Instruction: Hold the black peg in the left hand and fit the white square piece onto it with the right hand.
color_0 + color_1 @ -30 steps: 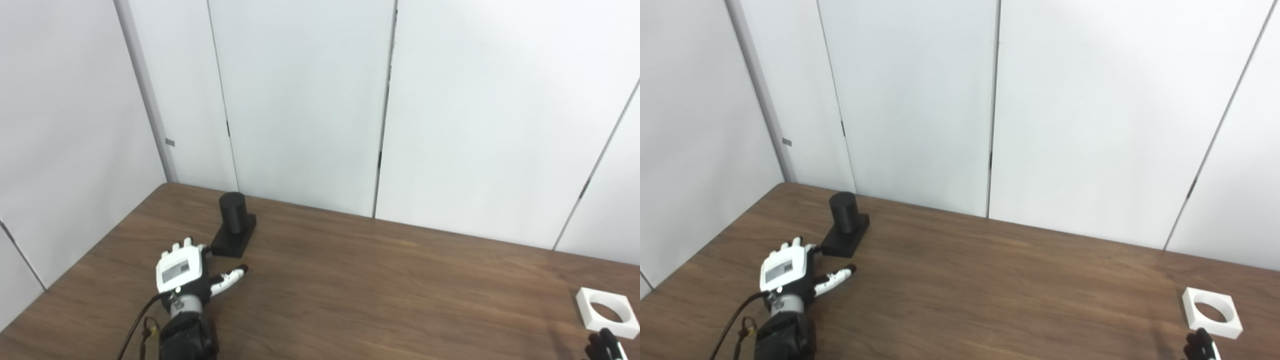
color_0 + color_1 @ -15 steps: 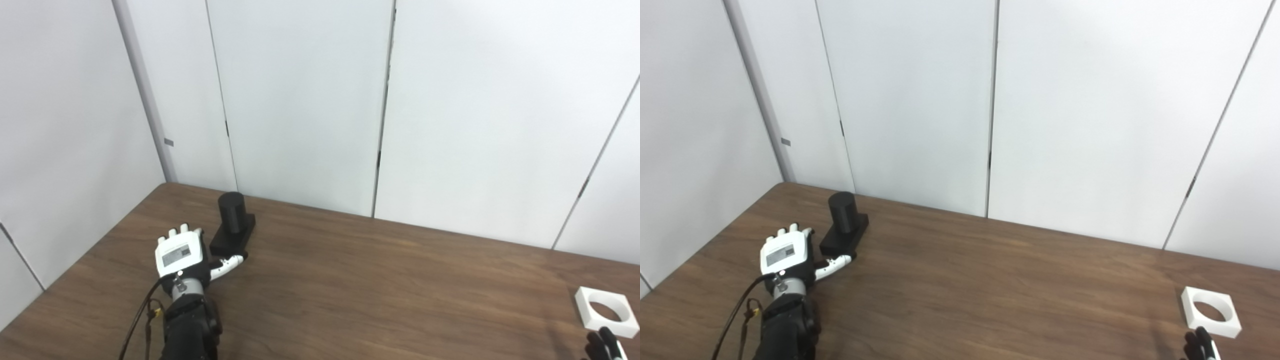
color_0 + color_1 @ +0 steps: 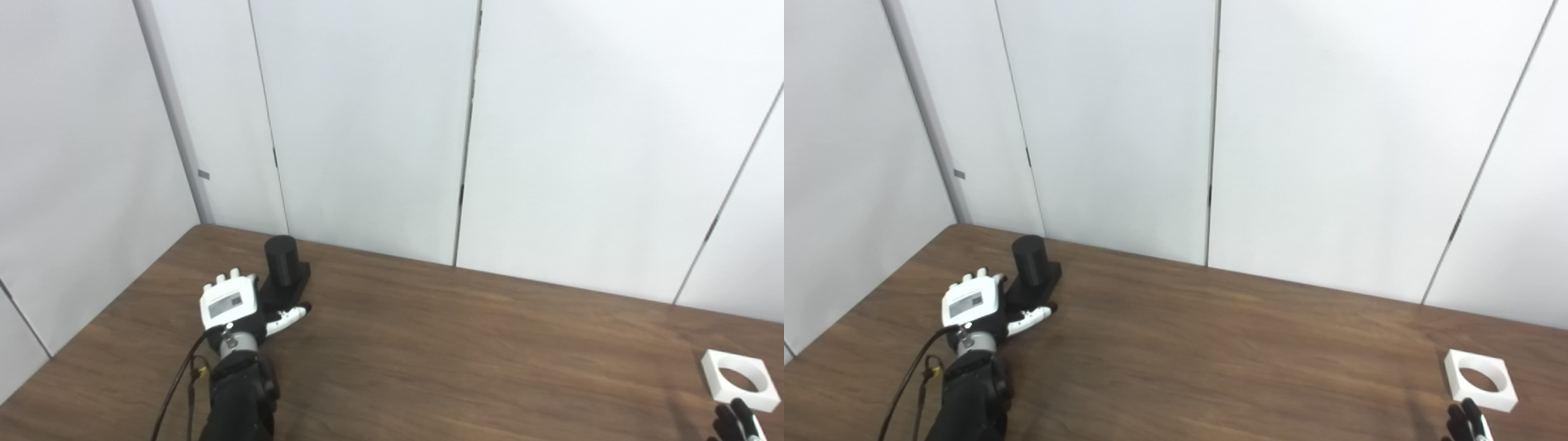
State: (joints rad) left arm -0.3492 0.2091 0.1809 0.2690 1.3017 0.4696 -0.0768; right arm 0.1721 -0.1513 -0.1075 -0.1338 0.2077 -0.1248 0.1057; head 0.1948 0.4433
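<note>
The black peg [image 3: 282,260], a short upright cylinder on a flat black base, stands at the table's far left. My left hand [image 3: 236,307] lies open just in front of the base, its fingers at the base's near left edge and its thumb stretched along the base's front; it holds nothing. The white square piece [image 3: 740,380] with a round hole lies flat at the table's far right. Only the dark fingertips of my right hand [image 3: 735,421] show at the bottom right corner, a little short of the white piece.
The brown wooden table [image 3: 465,355] runs up to white wall panels [image 3: 367,122] close behind the peg. The table's left edge lies left of my left arm.
My left hand has moved forward and a little right, from short of the peg's base to right against its front. The right fingertips have hardly moved. The view has shifted slightly.
</note>
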